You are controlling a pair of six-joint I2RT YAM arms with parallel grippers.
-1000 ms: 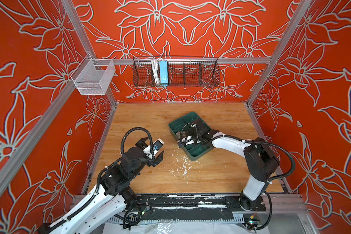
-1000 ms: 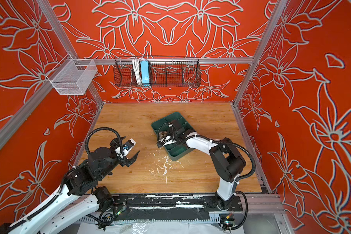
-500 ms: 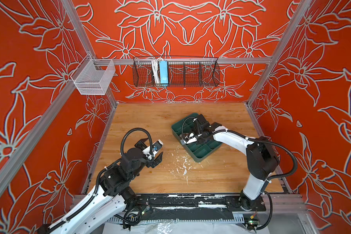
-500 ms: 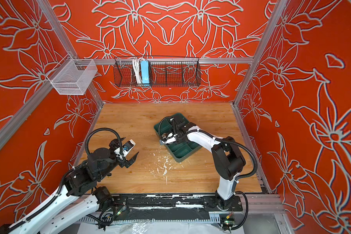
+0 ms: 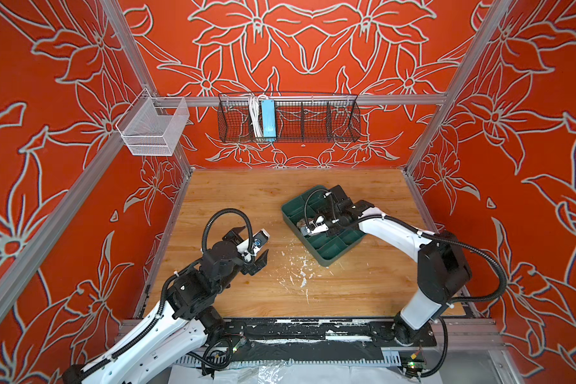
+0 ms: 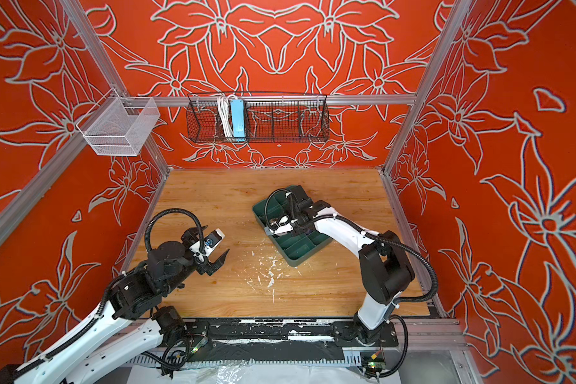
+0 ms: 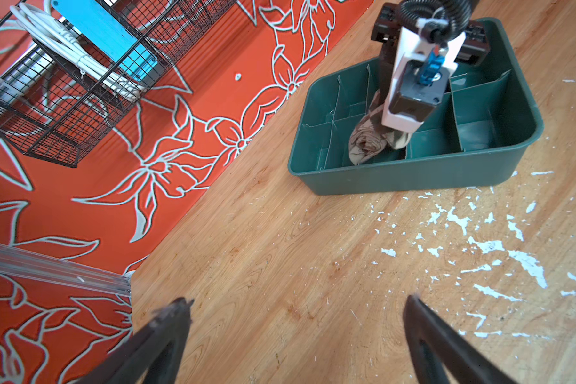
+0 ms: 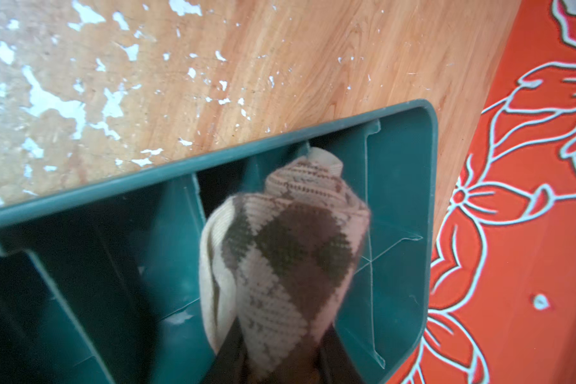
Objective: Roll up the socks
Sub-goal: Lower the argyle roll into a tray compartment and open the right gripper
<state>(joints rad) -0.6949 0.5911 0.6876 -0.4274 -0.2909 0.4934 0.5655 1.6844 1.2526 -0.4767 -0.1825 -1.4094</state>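
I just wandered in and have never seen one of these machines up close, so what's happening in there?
The right gripper is shut on a rolled-up beige argyle sock and holds it down in one compartment of a green divided tray. The left gripper hangs open and empty above the wooden table, away from the tray. No second sock is in sight.

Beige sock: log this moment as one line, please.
state: rolled sock partly in a tray compartment | right gripper: shut on sock, over tray | left gripper: open, empty, above table
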